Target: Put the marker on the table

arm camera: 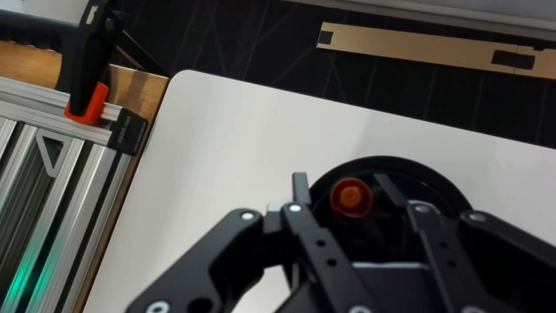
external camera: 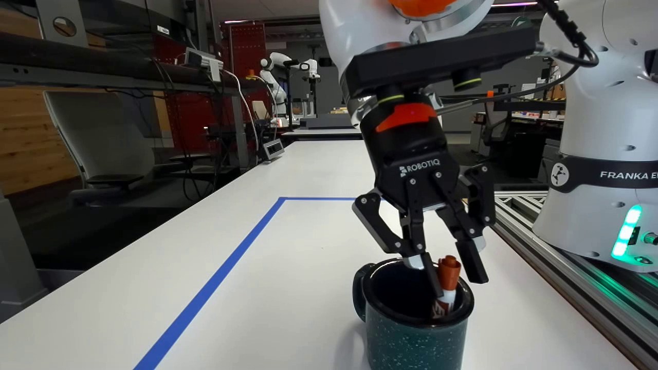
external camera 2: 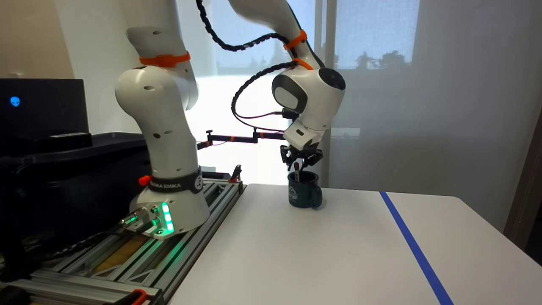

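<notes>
The marker, with an orange-red cap (external camera: 449,275) and white barrel, stands leaning inside the dark teal mug (external camera: 416,344), cap up. It shows in an exterior view (external camera 2: 297,173) and end-on in the wrist view (arm camera: 351,198). Its lower part is hidden in the mug. My gripper (external camera: 459,288) is open above the mug, pointing down with a tilt. In the wrist view its fingertips (arm camera: 342,180) lie either side of the cap with gaps. One finger reaches inside the mug's rim, the other is outside it. The mug stands on the white table (external camera 2: 322,254).
Blue tape (external camera: 226,277) marks the tabletop. The grey rail (external camera 2: 220,224) with the white robot base (external camera 2: 173,212) runs along one table edge. A black and orange clamp (arm camera: 89,87) sits on the rail near the table's corner. The mug's handle (external camera: 360,293) points away from the rail.
</notes>
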